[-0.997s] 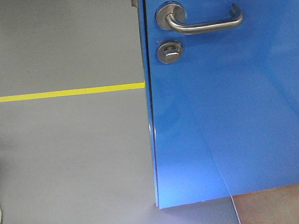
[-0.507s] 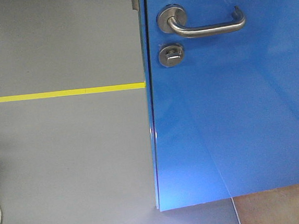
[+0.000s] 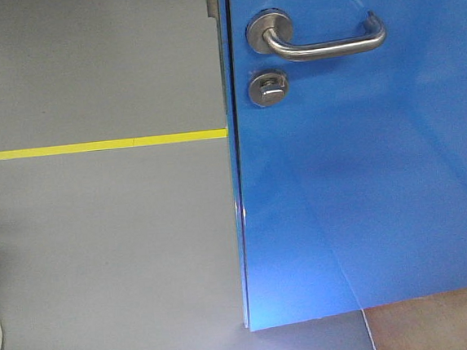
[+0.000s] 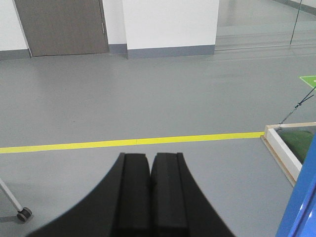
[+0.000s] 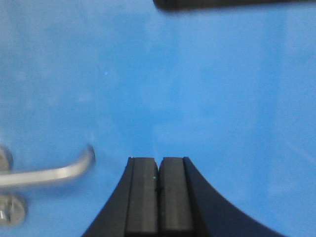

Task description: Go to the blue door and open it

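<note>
Both grippers are seen only from their own wrist cameras. The left gripper (image 4: 150, 165) is held level and pointed straight ahead, with its two black padded fingers (image 4: 136, 192) pressed flat together, nothing caught between them. The right gripper (image 5: 158, 168) is posed the same way: fingers (image 5: 143, 197) closed pad to pad, empty, aimed forward. No arm links or wrists are shown in any view, so the rest of the pose can't be told.

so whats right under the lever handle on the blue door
Just below the lever handle's round base on the blue door sits a round metal thumb-turn lock. Beneath that there is only bare blue panel. What lies behind the door is hidden.
</note>
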Motion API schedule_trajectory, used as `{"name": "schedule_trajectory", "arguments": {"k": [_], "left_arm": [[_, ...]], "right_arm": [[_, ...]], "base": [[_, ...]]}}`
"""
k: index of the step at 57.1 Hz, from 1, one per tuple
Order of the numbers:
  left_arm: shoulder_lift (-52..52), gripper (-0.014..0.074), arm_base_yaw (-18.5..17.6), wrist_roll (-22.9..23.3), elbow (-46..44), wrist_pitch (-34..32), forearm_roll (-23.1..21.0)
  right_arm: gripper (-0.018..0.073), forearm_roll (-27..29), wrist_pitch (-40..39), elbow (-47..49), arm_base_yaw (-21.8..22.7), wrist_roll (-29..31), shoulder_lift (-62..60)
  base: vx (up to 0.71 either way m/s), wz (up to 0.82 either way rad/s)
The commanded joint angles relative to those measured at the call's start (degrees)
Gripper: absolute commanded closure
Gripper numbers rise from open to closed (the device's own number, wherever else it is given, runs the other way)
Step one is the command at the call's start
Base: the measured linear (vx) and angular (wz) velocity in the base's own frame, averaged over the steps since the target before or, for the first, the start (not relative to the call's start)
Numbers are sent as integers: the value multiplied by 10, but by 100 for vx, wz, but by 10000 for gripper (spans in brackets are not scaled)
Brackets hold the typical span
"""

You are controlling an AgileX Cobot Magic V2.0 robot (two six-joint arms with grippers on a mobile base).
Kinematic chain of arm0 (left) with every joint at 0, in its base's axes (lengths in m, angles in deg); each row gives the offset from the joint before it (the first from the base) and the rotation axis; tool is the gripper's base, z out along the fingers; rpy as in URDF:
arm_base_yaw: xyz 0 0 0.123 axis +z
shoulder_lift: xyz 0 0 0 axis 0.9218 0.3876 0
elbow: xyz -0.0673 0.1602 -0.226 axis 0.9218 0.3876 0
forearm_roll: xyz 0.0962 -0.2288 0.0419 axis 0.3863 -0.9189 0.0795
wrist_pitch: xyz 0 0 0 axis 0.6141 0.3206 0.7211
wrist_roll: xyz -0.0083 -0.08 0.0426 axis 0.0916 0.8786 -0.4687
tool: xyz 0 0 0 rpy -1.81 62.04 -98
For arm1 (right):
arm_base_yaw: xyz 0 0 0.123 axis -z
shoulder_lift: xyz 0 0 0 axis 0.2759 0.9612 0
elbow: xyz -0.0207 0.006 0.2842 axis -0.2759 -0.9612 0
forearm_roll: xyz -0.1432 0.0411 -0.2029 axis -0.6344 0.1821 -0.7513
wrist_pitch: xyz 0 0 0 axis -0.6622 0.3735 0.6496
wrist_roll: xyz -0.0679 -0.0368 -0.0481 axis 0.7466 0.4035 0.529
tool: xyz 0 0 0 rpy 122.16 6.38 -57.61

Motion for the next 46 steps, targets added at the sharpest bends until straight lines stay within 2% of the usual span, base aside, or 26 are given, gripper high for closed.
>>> {"name": "schedule_trajectory", "arguments": {"k": [1, 9, 16, 25, 46], "left_arm": [[-7, 524, -3, 4, -15, -49, -1], [-7, 524, -3, 4, -15, -49, -1], [-7, 524, -3, 4, -15, -49, -1], [-7, 524, -3, 4, -15, -49, -1], [-7, 524, -3, 4, -15, -49, -1]], "right_arm": [[547, 19, -84, -101, 3, 1, -87], [547, 56, -74, -233, 3, -1, -221], [547, 81, -40, -292, 3, -1, -307], [547, 67, 12, -295, 10, 17, -317], [547, 60, 8, -295, 12, 22, -317]], "base": [[0, 0], [0, 0], [0, 0], [0, 0], [0, 0]]}}
